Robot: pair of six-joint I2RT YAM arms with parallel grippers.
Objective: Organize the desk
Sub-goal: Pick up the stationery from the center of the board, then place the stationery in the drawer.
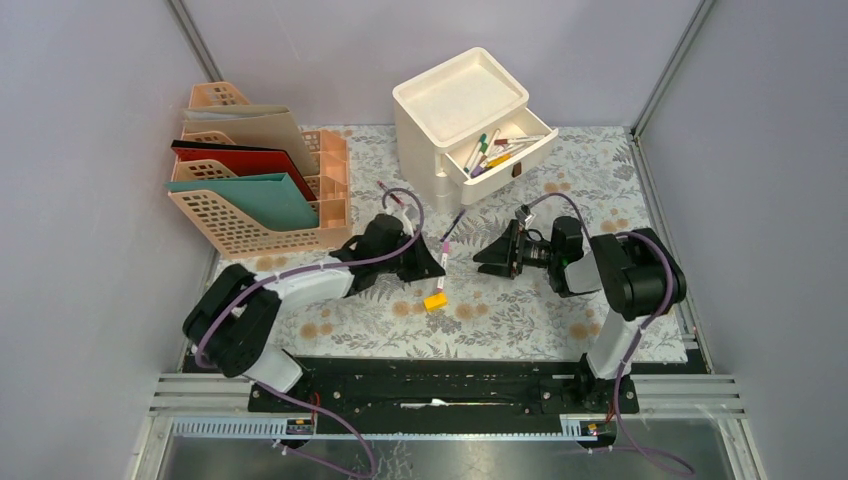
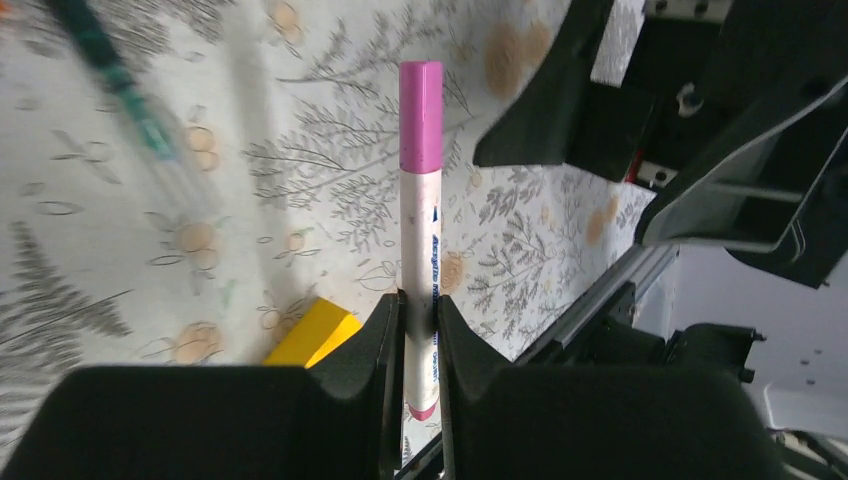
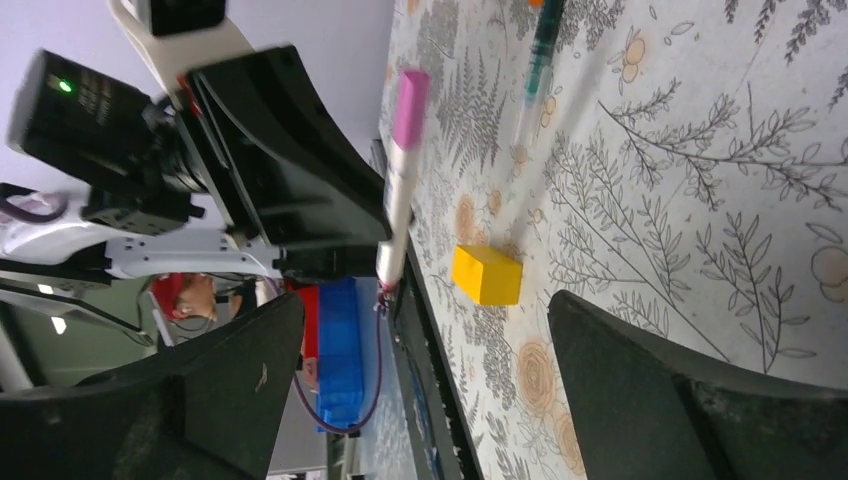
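Our left claw (image 2: 420, 310) is clenched on a pink-capped marker (image 2: 420, 190), cap end pointing out past the fingers, above the bench (image 1: 560, 310), whose fern-printed cloth spreads under both arms. Our right claw (image 1: 488, 253) faces it with its jaws spread wide, grasping nothing. A yellow block (image 1: 435, 301) and a teal pen (image 3: 540, 50) lie on the bench near the marker.

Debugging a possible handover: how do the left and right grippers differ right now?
The left gripper is shut on a pink-capped marker, pinching its barrel near the end opposite the cap. The right gripper is open and empty, jaws spread wide. The left gripper points toward the right arm, and the right gripper points back at it. Shared: both are black two-finger grippers over the desk, near the yellow block.
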